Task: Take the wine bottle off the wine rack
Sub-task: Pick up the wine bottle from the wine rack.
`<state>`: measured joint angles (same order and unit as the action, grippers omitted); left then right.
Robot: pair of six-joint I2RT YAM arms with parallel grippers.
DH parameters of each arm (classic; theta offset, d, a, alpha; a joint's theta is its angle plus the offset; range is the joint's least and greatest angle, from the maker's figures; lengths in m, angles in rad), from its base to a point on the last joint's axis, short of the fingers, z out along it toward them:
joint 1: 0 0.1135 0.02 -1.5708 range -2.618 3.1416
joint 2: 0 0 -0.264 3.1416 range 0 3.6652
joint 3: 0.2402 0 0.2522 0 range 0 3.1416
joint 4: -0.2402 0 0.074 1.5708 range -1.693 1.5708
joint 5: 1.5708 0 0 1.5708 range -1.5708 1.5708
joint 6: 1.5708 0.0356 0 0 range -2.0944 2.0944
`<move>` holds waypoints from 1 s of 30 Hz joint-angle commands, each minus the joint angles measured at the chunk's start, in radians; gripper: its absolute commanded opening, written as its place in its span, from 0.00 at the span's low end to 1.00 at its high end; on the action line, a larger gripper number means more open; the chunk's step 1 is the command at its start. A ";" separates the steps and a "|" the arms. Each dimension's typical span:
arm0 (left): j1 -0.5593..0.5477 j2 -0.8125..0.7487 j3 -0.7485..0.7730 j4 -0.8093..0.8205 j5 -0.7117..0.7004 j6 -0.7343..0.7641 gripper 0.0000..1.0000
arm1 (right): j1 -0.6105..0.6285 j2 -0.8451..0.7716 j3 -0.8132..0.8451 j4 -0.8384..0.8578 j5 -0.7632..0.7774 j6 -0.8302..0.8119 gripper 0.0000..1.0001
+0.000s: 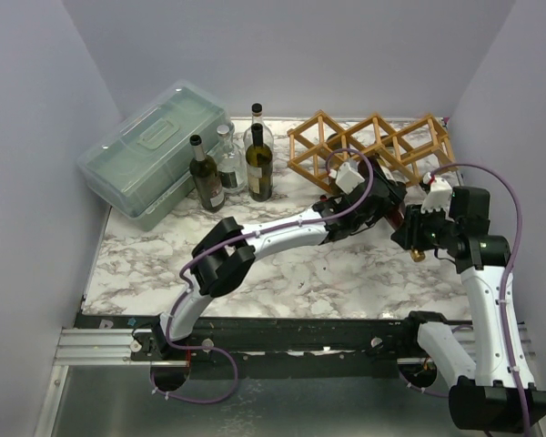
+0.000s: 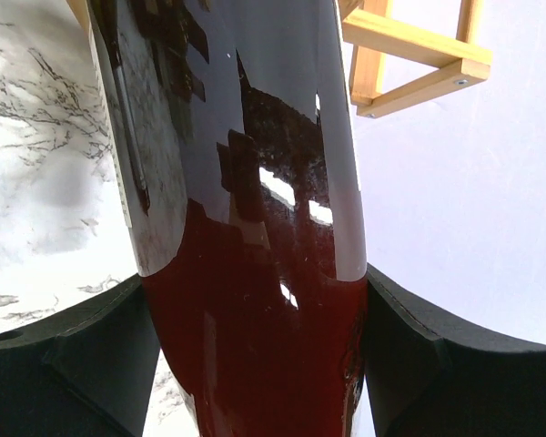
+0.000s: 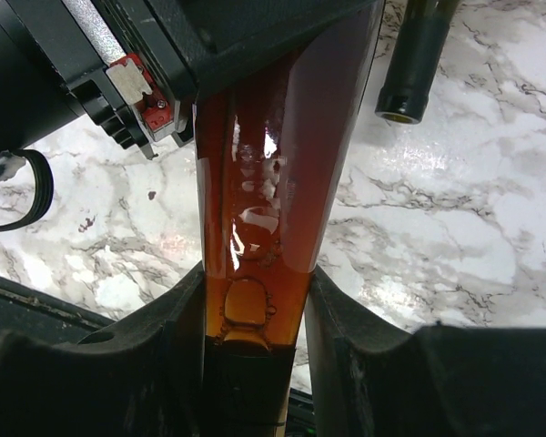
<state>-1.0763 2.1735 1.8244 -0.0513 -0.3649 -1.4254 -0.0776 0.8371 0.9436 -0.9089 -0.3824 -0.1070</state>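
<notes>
The wine bottle (image 2: 255,209): left gripper (image 2: 255,364) spread wide round its body, right gripper (image 3: 255,337) pinched on its neck; wine rack (image 1: 393,143) at 12 o'clock.

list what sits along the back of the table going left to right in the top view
plastic lidded box → dark bottle nearest the box → clear bottle → second dark bottle → wine rack

the wine bottle (image 2: 255,300) is glossy dark glass, red-brown where light passes, mirror-smooth. the wine rack (image 1: 348,137) is pale bare wood, matt. the table (image 1: 328,273) looks polished marble. the far-left box (image 1: 155,155) is translucent plastic.
</notes>
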 commanded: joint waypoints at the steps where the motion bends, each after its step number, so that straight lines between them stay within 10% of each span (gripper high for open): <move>1: 0.003 -0.083 -0.031 0.102 -0.011 0.064 0.18 | 0.011 -0.078 0.084 0.152 -0.157 -0.042 0.00; 30: -0.052 -0.250 -0.248 0.169 -0.044 0.003 0.17 | 0.010 -0.119 0.201 -0.076 -0.225 -0.172 0.00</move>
<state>-1.1210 2.0014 1.6234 0.0391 -0.3714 -1.4918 -0.0776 0.7601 1.0466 -1.0882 -0.4282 -0.2184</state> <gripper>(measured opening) 0.765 0.416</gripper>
